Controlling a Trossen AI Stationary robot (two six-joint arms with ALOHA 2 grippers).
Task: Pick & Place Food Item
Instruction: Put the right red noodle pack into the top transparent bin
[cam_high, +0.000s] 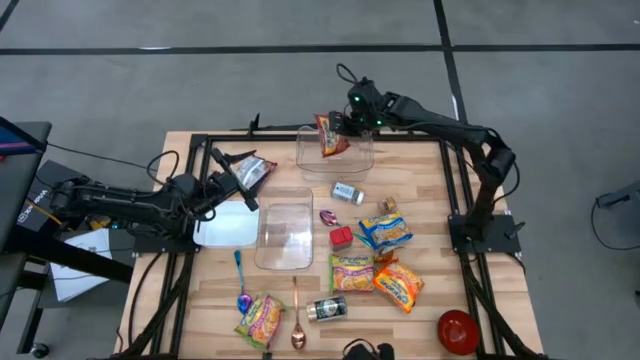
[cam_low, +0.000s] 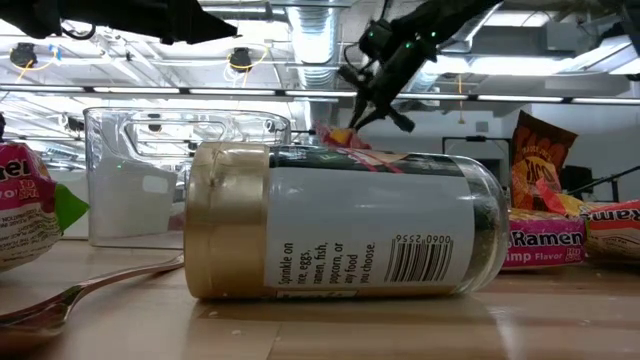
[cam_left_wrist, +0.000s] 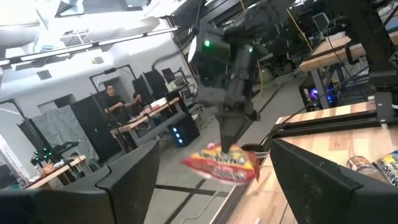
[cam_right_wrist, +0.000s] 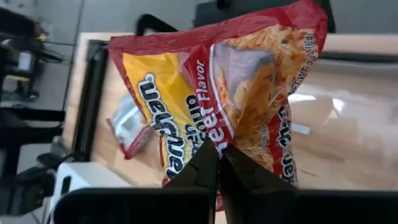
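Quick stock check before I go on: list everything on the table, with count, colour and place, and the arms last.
Held ramen packet: 1, red and yellow, above the far clear tub.
Clear tubs: 2, far tub, middle tub.
Ramen packets lying flat: 5, blue-yellow, yellow-green, orange, pink-green, near half, and silver-red, far left.
Jars: 2, on their sides, one centre, one at the near edge.
Spoons: 3, blue-handled and copper, near left, and purple, centre.
Red bowl: 1, near right corner.
Red block: 1, centre.
Left end effector: open, left side.
Right end effector: shut on the held packet.
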